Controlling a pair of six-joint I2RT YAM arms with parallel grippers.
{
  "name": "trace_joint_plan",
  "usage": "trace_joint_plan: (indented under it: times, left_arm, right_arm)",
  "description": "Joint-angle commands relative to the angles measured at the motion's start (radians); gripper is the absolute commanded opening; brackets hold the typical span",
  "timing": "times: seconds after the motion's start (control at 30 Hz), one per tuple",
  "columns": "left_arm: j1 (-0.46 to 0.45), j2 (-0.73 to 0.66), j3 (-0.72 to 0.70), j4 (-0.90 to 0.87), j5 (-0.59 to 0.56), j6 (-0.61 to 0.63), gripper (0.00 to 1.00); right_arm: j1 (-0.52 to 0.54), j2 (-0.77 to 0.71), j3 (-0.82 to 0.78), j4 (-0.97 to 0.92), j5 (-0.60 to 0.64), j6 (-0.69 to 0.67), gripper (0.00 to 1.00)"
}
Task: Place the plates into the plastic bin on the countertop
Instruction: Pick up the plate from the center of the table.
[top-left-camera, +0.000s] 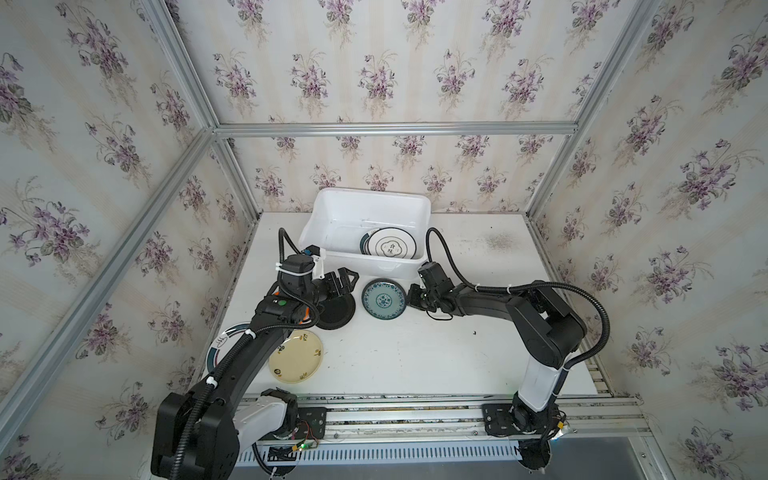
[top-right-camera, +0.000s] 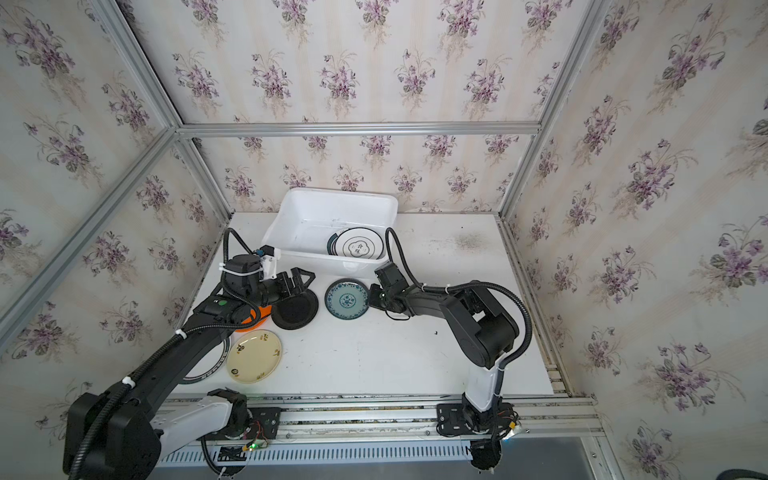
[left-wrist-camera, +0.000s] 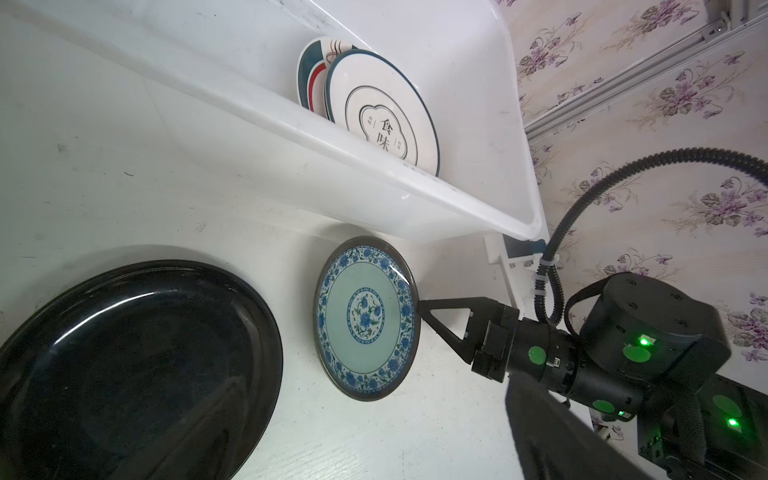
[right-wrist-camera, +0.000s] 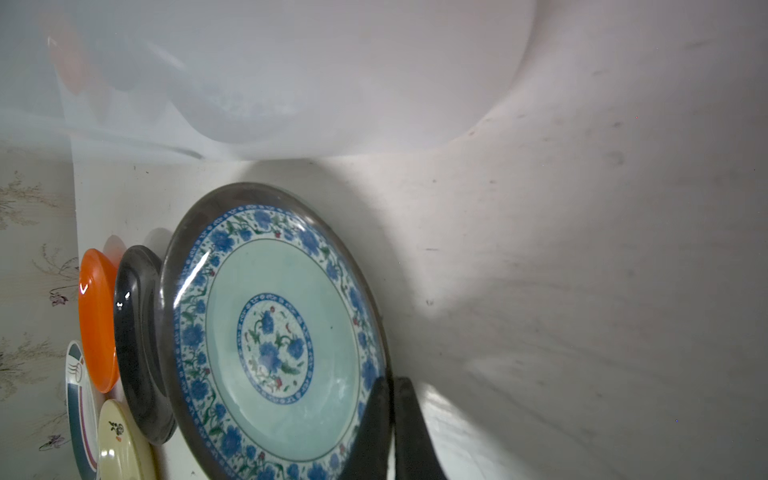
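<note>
The round teal plate with blue flowers (left-wrist-camera: 365, 318) lies on the white worktop (left-wrist-camera: 124, 187), just in front of the white plastic bin (left-wrist-camera: 374, 183). The right claw (left-wrist-camera: 419, 305) is clenched on its right rim. The plate looks hard, slippery and easy to break. The left claw (top-left-camera: 348, 279) gapes wide, holding nothing.

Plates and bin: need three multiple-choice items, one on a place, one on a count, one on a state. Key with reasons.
1. Where is the teal-patterned plate relative to the plastic bin?
A. Inside it
B. On the countertop, just in front of it
C. Behind it

2. How many plates show inside the plastic bin?
A. None
B. Four
C. Two

3. The right pincer is:
A. Shut on the teal-patterned plate's rim
B. Open above the plastic bin
C. Shut on empty air

Key:
1 B: it lies on the white top by the bin's near wall.
2 C: the left wrist view shows a character plate over a striped plate.
3 A: it pinches the rim from both sides.
</note>
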Motion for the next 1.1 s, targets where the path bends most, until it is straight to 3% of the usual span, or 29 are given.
trace_joint_plan:
  times: [0.0, 0.1, 0.3, 0.5, 0.83, 1.07]
  left_arm:
    - [0.001, 0.006, 0.011, 0.024, 0.013, -0.003, 1.00]
    - [0.000, 0.016, 0.015, 0.024, 0.015, -0.005, 1.00]
    - [-0.001, 0.027, 0.025, 0.024, 0.025, -0.004, 1.00]
    - [-0.001, 0.024, 0.024, 0.025, 0.031, -0.005, 1.00]
    - [-0.001, -0.006, 0.006, 0.024, 0.034, -0.005, 1.00]
    - [-0.001, -0.033, -0.007, 0.024, 0.034, -0.011, 1.00]
  right_arm:
    - [0.004, -0.024, 0.024, -0.080, 0.027, -0.033, 0.07]
    - [0.007, -0.031, 0.028, -0.104, 0.042, -0.050, 0.09]
    - [0.008, -0.002, 0.053, -0.091, -0.009, -0.064, 0.23]
    - [0.018, 0.033, 0.086, -0.109, -0.013, -0.076, 0.24]
    - [0.033, 0.012, 0.058, -0.128, 0.078, -0.069, 0.00]
    - [0.033, -0.095, -0.045, -0.079, 0.143, -0.045, 0.00]
